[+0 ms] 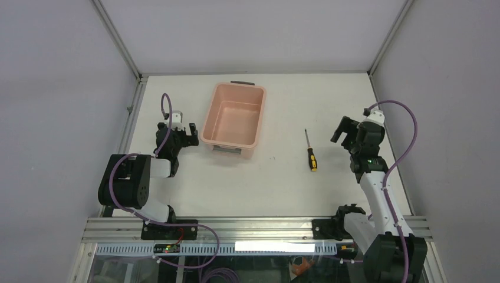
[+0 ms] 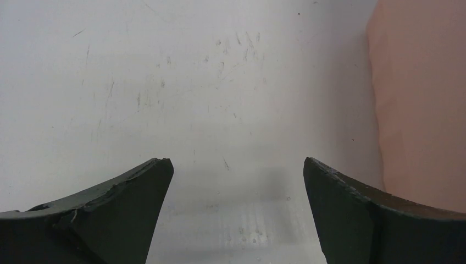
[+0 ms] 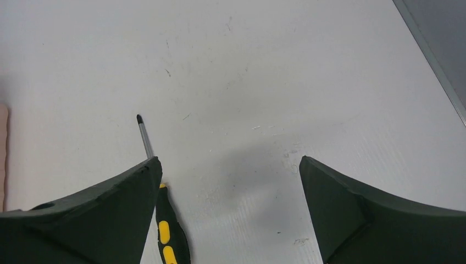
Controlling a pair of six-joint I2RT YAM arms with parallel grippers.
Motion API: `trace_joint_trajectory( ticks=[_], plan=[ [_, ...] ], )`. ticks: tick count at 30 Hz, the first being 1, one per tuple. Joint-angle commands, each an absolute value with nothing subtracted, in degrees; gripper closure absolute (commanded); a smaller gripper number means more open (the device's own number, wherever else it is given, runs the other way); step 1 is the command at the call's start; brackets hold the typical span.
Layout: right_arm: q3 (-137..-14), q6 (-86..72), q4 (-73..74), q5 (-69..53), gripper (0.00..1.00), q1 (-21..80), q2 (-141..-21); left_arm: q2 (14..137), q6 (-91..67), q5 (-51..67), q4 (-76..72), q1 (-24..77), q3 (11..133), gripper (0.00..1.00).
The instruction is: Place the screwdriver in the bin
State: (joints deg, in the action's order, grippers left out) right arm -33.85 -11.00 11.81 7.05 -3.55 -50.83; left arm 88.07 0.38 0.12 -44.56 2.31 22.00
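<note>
The screwdriver (image 1: 310, 152) lies flat on the white table, right of centre, yellow-and-black handle toward me, thin shaft pointing away. In the right wrist view it (image 3: 165, 220) lies beside the left finger, partly hidden by it. The salmon-pink bin (image 1: 233, 119) stands empty at the back, left of centre. Its wall shows at the right edge of the left wrist view (image 2: 423, 99). My right gripper (image 1: 345, 131) is open and empty above the table, to the right of the screwdriver (image 3: 231, 165). My left gripper (image 1: 187, 133) is open and empty just left of the bin (image 2: 236, 165).
Grey walls enclose the table on the left, back and right, with metal rails (image 1: 133, 112) along the table's sides. An aluminium rail (image 1: 253, 227) runs along the near edge between the arm bases. Purple cables loop from both arms.
</note>
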Motion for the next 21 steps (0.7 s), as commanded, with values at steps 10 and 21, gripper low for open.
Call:
trace_joint_trajectory(
  ticks=[10,21],
  plan=[
    [-55.4,-15.6,30.3,5.3,0.01,-0.3,-57.6,86.3,-0.5,0.4,-46.1,2.8,22.0,0.01],
    [-64.1,-19.5,46.5,2.4,0.01,13.4,-75.7,86.4,-0.5,0.5,-46.1,2.8,22.0,0.01]
  ],
)
